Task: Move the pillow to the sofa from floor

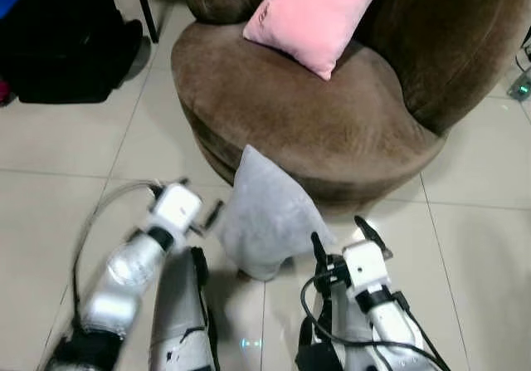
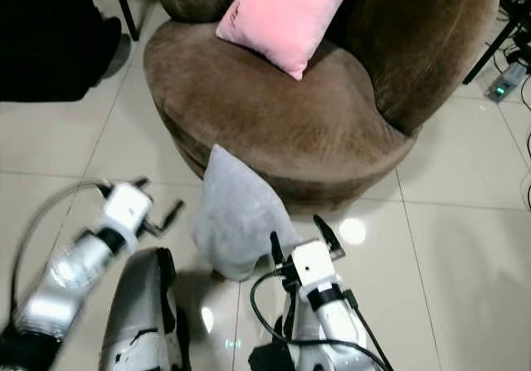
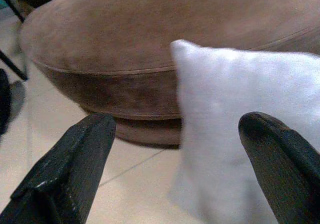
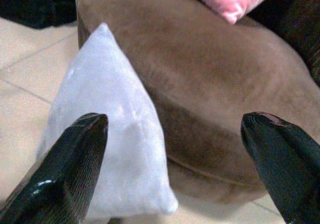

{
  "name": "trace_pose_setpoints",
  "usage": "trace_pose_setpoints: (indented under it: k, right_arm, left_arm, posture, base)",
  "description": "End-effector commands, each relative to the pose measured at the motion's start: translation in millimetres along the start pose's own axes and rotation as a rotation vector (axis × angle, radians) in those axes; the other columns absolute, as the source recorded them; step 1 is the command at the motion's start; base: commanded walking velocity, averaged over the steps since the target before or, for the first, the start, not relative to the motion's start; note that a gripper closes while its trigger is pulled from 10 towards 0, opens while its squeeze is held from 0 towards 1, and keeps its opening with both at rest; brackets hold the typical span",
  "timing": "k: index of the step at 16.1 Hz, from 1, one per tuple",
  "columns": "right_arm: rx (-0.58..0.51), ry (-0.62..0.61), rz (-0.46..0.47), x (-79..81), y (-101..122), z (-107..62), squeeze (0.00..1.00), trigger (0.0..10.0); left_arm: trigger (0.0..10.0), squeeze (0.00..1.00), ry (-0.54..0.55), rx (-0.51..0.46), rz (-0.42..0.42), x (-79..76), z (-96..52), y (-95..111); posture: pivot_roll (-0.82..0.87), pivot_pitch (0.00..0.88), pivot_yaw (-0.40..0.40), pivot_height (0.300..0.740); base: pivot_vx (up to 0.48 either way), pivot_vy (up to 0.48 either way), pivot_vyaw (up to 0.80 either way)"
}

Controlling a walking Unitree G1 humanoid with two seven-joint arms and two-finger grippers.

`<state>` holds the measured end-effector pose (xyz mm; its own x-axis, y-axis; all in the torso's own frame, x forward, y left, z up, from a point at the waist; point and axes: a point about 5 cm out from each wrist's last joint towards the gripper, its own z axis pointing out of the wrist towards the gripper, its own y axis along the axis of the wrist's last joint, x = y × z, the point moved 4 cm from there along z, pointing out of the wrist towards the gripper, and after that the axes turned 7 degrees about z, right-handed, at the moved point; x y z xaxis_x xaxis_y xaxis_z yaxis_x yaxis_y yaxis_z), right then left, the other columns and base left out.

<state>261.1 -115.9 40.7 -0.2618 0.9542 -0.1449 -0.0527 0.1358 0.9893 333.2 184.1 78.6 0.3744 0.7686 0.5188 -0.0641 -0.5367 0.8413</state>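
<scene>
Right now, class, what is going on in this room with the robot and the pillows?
A humanoid robot stands before a round brown sofa with both arms reaching down toward a grey pillow that stands on the tiled floor, leaning against the sofa's base. The left tool and the right tool are both open, one on each side of the pillow, neither gripping it yet. A pink pillow already lies on the seat. A black bag sits on the floor nearby.
</scene>
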Motion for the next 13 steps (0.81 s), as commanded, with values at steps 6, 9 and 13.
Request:
trace_pose_setpoints:
  k: [6,9,13]
  right_arm:
    - [0.012,-0.027,0.013,-0.1,1,-9.6,0.0,10.0]
    - [0.013,-0.037,0.024,1.8,1,-11.7,0.0,10.0]
    - [0.001,-0.053,0.036,9.0,8,-17.5,0.0,10.0]
  left_arm:
    - [10.0,0.0,-0.052,0.035,0.163,46.6,14.4,3]
    - [10.0,0.0,-0.092,0.032,0.211,56.9,20.4,10]
    - [10.0,0.0,-0.157,0.077,0.315,80.8,33.9,19]
  posture:
    - [0.05,0.214,-0.021,0.525]
    - [0.05,0.219,-0.009,0.525]
    - [0.03,0.238,0.018,0.525]
  base:
    - [0.0,0.0,0.0]
    - [0.0,0.0,0.0]
    - [0.0,0.0,0.0]
